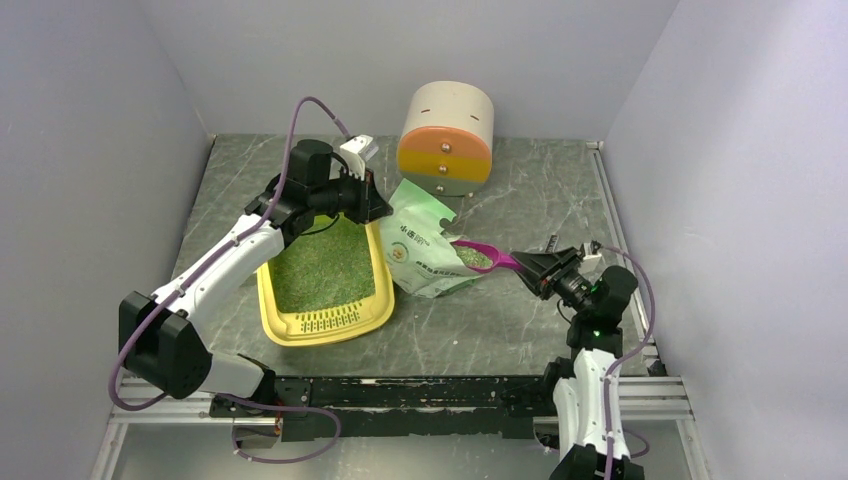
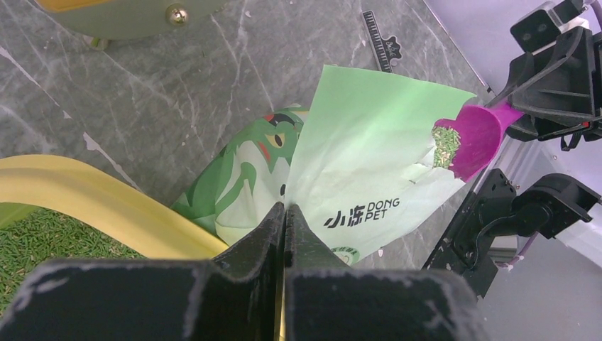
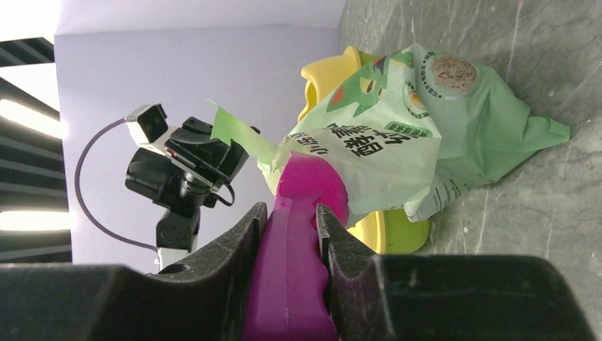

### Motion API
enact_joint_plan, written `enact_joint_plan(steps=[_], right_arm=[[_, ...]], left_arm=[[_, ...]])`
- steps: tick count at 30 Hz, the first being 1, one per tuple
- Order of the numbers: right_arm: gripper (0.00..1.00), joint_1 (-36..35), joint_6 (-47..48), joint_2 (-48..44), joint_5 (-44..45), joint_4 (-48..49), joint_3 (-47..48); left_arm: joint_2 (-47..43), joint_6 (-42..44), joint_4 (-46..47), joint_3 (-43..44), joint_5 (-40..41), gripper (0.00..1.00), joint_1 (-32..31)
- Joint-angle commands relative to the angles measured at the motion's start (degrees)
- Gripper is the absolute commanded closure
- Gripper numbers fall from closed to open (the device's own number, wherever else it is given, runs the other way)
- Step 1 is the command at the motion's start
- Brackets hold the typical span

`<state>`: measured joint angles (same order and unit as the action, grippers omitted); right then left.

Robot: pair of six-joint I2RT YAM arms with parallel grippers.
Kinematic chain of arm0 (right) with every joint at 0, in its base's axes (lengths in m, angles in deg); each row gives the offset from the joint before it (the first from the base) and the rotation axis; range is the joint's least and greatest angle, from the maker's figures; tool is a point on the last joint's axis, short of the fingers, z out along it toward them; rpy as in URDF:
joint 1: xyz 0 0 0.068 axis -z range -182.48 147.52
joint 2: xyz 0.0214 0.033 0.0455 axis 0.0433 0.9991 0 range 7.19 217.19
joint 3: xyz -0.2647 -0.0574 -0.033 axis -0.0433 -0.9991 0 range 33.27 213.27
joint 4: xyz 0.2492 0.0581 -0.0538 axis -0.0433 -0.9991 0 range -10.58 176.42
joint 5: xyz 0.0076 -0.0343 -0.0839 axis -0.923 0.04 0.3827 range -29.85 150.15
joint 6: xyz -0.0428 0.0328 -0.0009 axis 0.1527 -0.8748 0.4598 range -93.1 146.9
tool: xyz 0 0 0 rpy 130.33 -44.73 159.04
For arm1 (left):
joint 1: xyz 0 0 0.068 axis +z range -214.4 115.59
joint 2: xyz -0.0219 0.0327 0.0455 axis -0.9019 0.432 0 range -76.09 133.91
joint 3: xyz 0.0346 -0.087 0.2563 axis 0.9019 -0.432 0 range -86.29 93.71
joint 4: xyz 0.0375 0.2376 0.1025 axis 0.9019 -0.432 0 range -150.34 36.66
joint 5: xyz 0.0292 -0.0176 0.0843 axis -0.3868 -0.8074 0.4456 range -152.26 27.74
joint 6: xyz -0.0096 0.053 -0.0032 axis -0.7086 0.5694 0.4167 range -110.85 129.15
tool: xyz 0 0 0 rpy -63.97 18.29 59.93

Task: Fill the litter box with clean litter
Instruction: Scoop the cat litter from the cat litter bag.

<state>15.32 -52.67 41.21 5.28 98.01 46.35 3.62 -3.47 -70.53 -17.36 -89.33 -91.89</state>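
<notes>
Our left hand (image 2: 284, 211) is pinched shut on the bag (image 1: 428, 255) flap and our right hand (image 3: 291, 213) grips the loaded scoop (image 1: 484, 258), so we'd keep it level, swing left over the litter box (image 1: 322, 325) beside the bag, then tip slowly onto the litter (image 1: 320, 262) inside.

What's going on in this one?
The left fingers are shut on a flap of the bag, holding it up beside the litter box. The right fingers grip a magenta scoop by its handle, its bowl at the bag's mouth with some litter in it. The box already holds a layer of litter.
</notes>
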Motion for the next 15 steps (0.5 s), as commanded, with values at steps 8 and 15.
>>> enact_joint_plan(steps=[8,15], right_arm=[[1.00,4.88,-0.98,-3.30,-4.56,-2.02,1.27],[1.00,8.02,-1.87,-3.37,-7.40,-1.53,3.12]], left_arm=[[-0.92,-0.41,0.95,0.89,4.48,0.95,0.24],[-0.10,-1.63,0.56,0.22,7.34,0.95,0.24]])
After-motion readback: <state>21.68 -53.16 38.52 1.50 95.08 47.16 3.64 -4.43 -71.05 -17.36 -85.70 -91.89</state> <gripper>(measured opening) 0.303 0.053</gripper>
